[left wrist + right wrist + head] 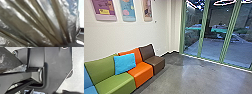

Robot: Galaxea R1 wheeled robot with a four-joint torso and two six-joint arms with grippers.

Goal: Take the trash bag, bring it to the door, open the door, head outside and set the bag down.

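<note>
Closest to me, the robot's left pincer (65,45) looks to be pinching the trash bag (37,21), since the shiny folds bunch up tight there. I can't tell if the right pincer (70,92) is spread or pressed together. The bag is very near the robot's own dark base plate (57,63), so I'd hold it high and a bit out, so it won't rub or snag. This looks like the carrying part. Go slow and smooth, because a swinging bag could slip or rip. On the left sit the soft seats (144,72); give their corners plenty of room. The gray floor (189,75) is the best way over. At the far side are the green-framed glass doors (212,37), so slow down well before the glass.
</note>
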